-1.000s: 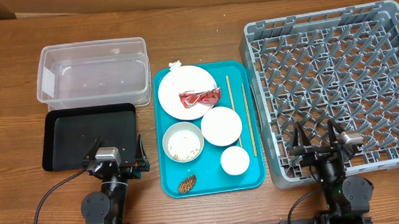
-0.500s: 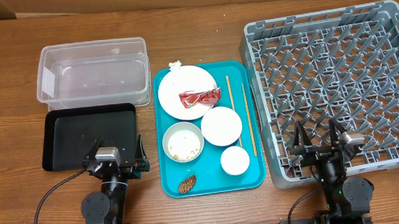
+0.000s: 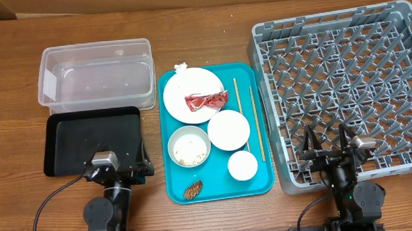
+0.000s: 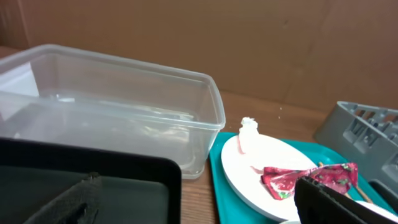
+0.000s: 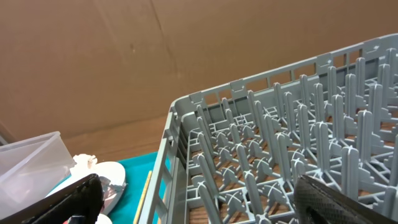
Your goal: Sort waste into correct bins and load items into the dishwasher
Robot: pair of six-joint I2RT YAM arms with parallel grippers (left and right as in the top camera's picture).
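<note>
Left hand (image 3: 118, 168) sits left of the teal tray (image 3: 219, 188), fully open, empty. Right hand (image 3: 326, 150) sits right of the tray over the grey rack (image 3: 343, 68), fully open, empty.

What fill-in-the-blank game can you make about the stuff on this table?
1. The red wrapper lies on the big white ____.
2. The teal tray holds ____ chopsticks.
3. One bowl has loose grains of ____ in it.
4. The grey rack is completely ____.

Missing words: plate, two, rice, empty.
</note>
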